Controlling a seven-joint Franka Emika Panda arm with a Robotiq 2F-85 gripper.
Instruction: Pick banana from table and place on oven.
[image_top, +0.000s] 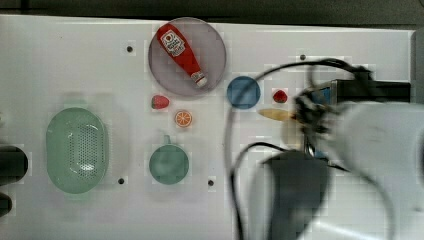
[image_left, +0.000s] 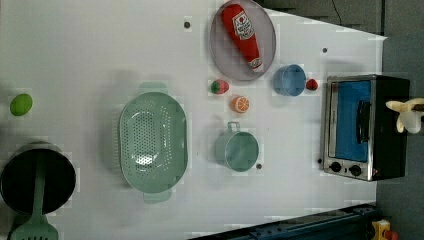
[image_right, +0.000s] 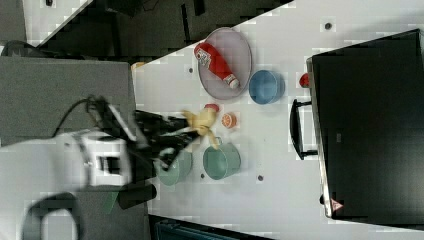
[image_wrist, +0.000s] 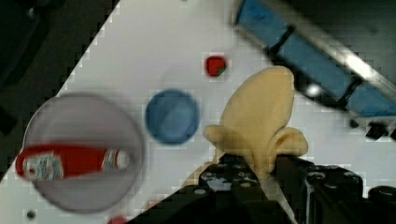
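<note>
The white table (image_left: 75, 45) is carrying all the things shown but the banana. The oven (image_left: 367, 127) is standing at the left view's right edge, its blue glass door facing the table's middle. The green colander (image_left: 153, 142) is lying at the left view's centre. The grey plate (image_left: 220, 45) is holding the red ketchup bottle (image_left: 243, 32). The green cup (image_left: 237, 150) and the blue bowl (image_left: 289, 80) are sitting apart on the table. The gripper (image_wrist: 261, 175) is pinching the banana (image_wrist: 259, 121) by its lower end, holding it in the air well above the table, near the oven. The orange slice (image_left: 240, 104) is lying between plate and cup.
</note>
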